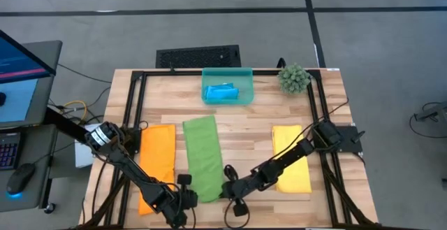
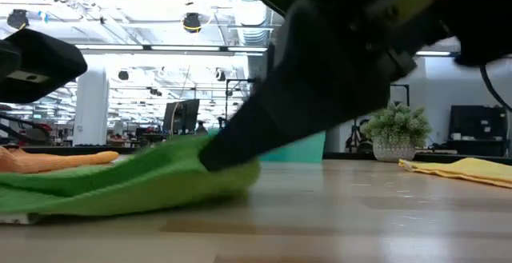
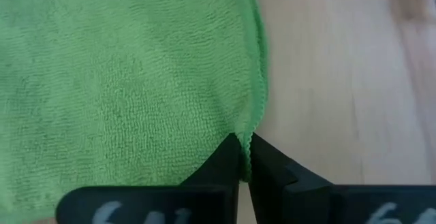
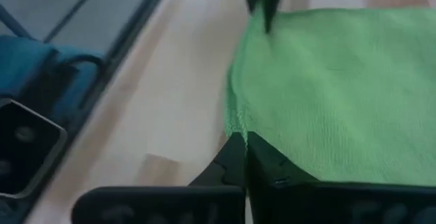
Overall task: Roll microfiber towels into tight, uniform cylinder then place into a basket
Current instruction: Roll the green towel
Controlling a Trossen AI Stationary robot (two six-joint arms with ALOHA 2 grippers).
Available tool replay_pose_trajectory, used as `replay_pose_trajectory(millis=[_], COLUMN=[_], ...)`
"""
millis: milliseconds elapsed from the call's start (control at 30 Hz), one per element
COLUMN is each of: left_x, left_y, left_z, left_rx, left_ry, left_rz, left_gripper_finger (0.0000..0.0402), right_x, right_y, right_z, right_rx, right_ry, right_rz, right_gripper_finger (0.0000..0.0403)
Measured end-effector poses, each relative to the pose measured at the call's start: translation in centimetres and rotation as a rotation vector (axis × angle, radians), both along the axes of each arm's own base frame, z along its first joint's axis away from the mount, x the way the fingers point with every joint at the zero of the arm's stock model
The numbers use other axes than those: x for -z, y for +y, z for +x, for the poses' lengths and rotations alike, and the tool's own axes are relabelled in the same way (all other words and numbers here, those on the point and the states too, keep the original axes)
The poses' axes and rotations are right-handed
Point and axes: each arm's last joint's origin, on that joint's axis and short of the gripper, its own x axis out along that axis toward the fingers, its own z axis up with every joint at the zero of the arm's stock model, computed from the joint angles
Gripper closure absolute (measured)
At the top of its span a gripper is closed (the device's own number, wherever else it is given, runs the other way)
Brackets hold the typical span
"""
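The green towel (image 1: 202,156) lies lengthwise on the table's middle, and both grippers are shut on its near end. My left gripper (image 1: 190,196) is at the near left corner and my right gripper (image 1: 225,188) at the near right corner. An orange towel (image 1: 157,163) lies flat to the left and a yellow one (image 1: 290,156) to the right. The teal basket (image 1: 246,76) stands at the far edge with a blue towel (image 1: 222,92) inside. My left gripper pinches the green towel's near short edge (image 3: 255,130) between its two fingers, close to the near left corner. It comes slanting down from the table's left. The cloth beyond it lies spread flat. My right gripper pinches the same near edge at the near right corner (image 4: 236,123) between its two fingers, slanting down from the table's right. In the low view this end (image 2: 240,171) is raised a little off the wood, while the rest lies on the table.
A spiky green plant ball (image 1: 294,78) stands at the far right, beside the basket. A black frame (image 1: 136,97) runs around the work area. Bare wood (image 1: 248,146) shows between the green and yellow towels. A desk with a monitor (image 1: 21,69) stands left of the table.
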Motion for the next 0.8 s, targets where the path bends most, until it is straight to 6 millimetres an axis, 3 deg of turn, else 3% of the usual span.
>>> replay_pose_trajectory(millis=[300, 500, 800], left_x=[-0.1, -1.2, -1.4], left_y=[0.2, 0.0, -0.1], left_z=[-0.2, -0.5, -0.6], left_rx=[-0.015, -0.011, -0.121], left_ry=[0.016, 0.001, 0.025], left_rz=[0.004, -0.034, -0.137], left_gripper_finger=[0.0390, 0.0390, 0.0390], right_x=[-0.6, -0.4, -0.6], right_y=[-0.5, -0.8, -1.2], right_z=[0.8, 0.8, 1.0], right_rx=[0.045, 0.054, 0.094], right_ry=[0.048, 0.089, 0.100], right_rz=[0.060, 0.064, 0.099], right_gripper_finger=[0.0376, 0.0395, 0.0382])
